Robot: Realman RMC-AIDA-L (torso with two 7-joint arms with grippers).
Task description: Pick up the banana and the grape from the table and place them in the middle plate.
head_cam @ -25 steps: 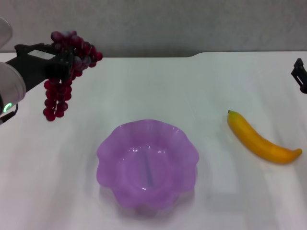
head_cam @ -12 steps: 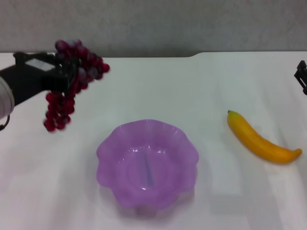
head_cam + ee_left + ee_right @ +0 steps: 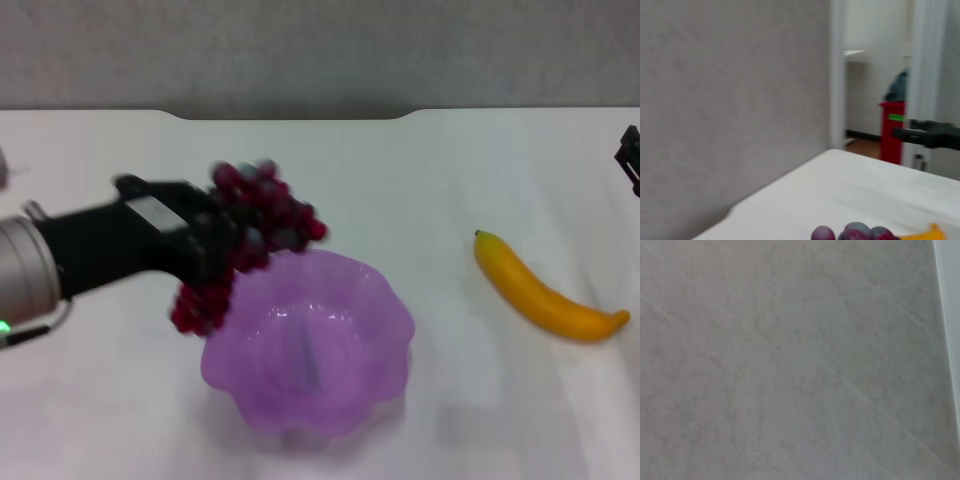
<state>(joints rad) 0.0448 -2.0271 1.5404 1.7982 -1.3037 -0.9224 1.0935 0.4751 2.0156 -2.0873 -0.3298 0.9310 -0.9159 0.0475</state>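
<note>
The grape (image 3: 245, 240) is hanging in the air in the grip of the left tool (image 3: 215, 245), which is clamped around the middle of the bunch. One end of the bunch is spreading over the far left rim of the middle plate (image 3: 310, 345), while the other end is dangling down just outside that rim, over the tabletop (image 3: 400, 170). Whether any of the grapes are touching the rim cannot be told. In the left wrist view only the tops of a few grapes (image 3: 855, 233) are showing at the edge of the picture, with the yellow tip of the banana (image 3: 927, 233) beside them.

The middle plate is sitting upright on the tabletop, near the robot and roughly central, with nothing lying inside it. The banana (image 3: 545, 290) is lying flat on the tabletop well to the right of the plate, its dark stem end pointing away from the robot and its body curving toward the right edge.

The left arm is reaching in from the left side. The right tool (image 3: 630, 160) is sitting at the far right edge of the head view, apart from the banana; whether it is open or closed cannot be told.
</note>
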